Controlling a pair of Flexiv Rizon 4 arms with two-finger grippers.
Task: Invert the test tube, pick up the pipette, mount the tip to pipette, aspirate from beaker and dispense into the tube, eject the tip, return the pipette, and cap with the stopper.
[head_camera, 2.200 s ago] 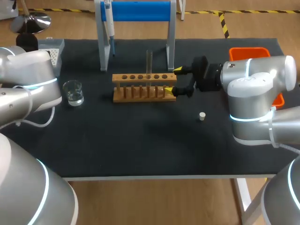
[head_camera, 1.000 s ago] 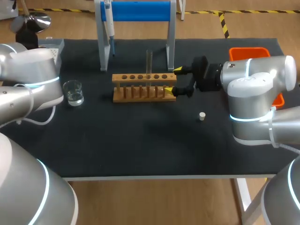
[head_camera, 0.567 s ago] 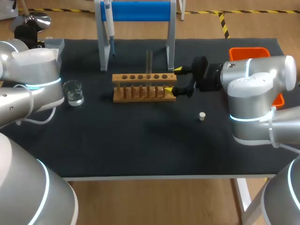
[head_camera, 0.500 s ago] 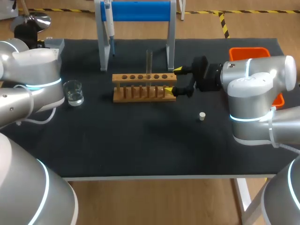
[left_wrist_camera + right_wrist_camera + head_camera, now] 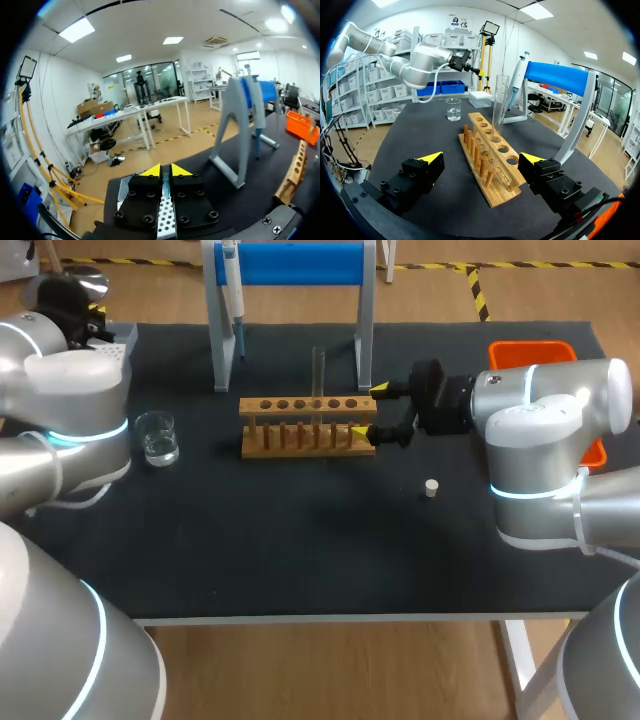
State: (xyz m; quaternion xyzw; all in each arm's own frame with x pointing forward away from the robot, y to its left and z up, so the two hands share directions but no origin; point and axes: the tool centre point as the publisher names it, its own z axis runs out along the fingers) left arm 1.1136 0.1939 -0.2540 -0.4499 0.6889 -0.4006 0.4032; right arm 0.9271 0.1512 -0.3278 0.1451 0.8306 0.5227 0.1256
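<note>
The right claw (image 5: 481,159) is spread wide, holding nothing. Its two yellow-tipped fingers stand either side of the near end of the wooden rack (image 5: 490,162), and neither one touches it. The test tube (image 5: 499,105) stands upright in the third hole from the claw's end of the rack, a little ahead of the fingers. The small stopper (image 5: 431,488) lies on the black desk (image 5: 300,550) beside this claw, off its lower finger and apart from the rack. The orange bin (image 5: 535,348) sits behind the claw, past its arm.

Farther ahead of the right claw, beyond the far end of the rack, is the beaker (image 5: 453,109) with clear liquid in it. The white tip box (image 5: 480,98) is just past the beaker. To one side of the rack stands the blue-topped stand (image 5: 555,77), with the pipette (image 5: 516,80) hanging from its far end.

The left claw (image 5: 166,172) is out at that far corner of the desk. It is nearly closed, with only a thin slit between the yellow tips, and it holds something thin. The perforated top of the tip box shows straight under it, through the slit. The stand's pale legs rise ahead of it and to the side, and the rack runs along beyond them.
</note>
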